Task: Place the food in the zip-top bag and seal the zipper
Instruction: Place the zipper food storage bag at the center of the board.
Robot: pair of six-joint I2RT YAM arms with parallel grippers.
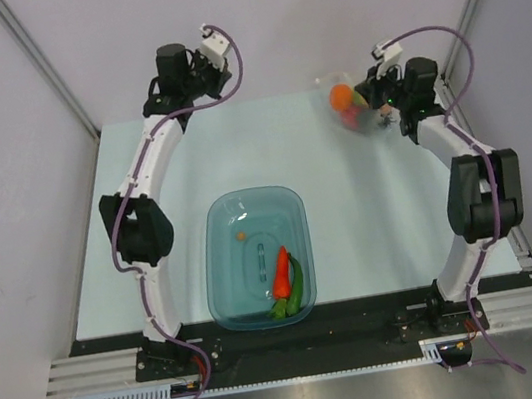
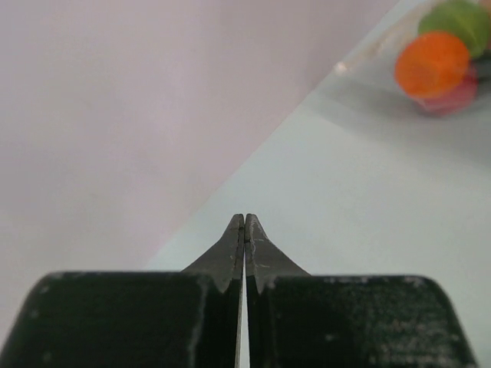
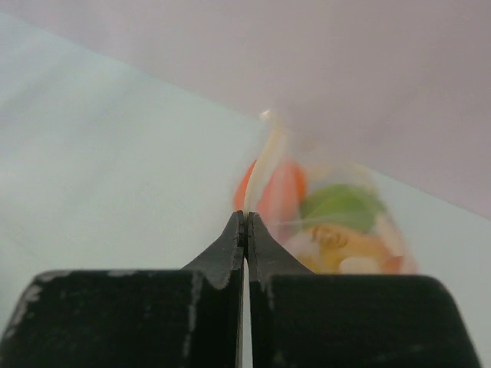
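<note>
On the table [image 1: 370, 213], a tub [image 1: 218, 268] held one red pepper [image 1: 281, 273] and one green pepper [image 1: 296, 281]. The right pincer [image 3: 245, 218] pinched the bag's [image 3: 345, 222] zipper [image 3: 265, 153]. The left pincer [image 2: 244, 222] was closed and empty.

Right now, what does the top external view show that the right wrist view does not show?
Only the top external view shows the teal tub, with a red pepper and a green pepper inside it, and the left arm. Only the right wrist view shows the right gripper shut on the zipper, the pale strip rising from its tips. Both show the zip-top bag, holding an orange piece, held over the pale table.
</note>
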